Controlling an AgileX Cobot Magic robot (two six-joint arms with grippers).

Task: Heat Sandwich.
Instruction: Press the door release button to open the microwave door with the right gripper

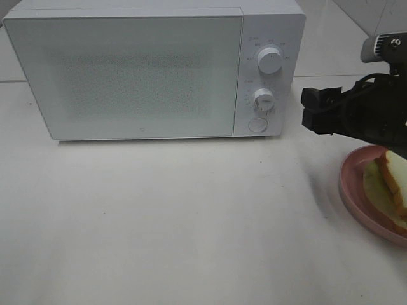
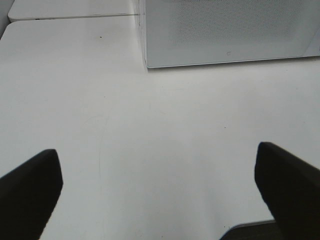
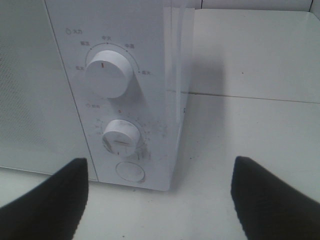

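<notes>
Lab-style mock-up of a kitchen corner, I'd tag it. The kitchen cues are a white microwave (image 1: pixel 127 70) and a pink plate (image 1: pixel 348 190) with a sandwich (image 1: pixel 395 178). The lab cues are the plain white bench (image 1: pixel 191 216), a second white tabletop (image 2: pixel 70 9) butted against it, and my black robot arm (image 1: pixel 369 114) above the plate.

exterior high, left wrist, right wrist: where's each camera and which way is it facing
Exterior high: mounted above, looking down at the microwave front, sandwich at right; right gripper shows.
Left wrist: behind the open left gripper, facing the microwave's lower corner.
Right wrist: behind its open fingers, facing the knobs.
All share the microwave.
</notes>
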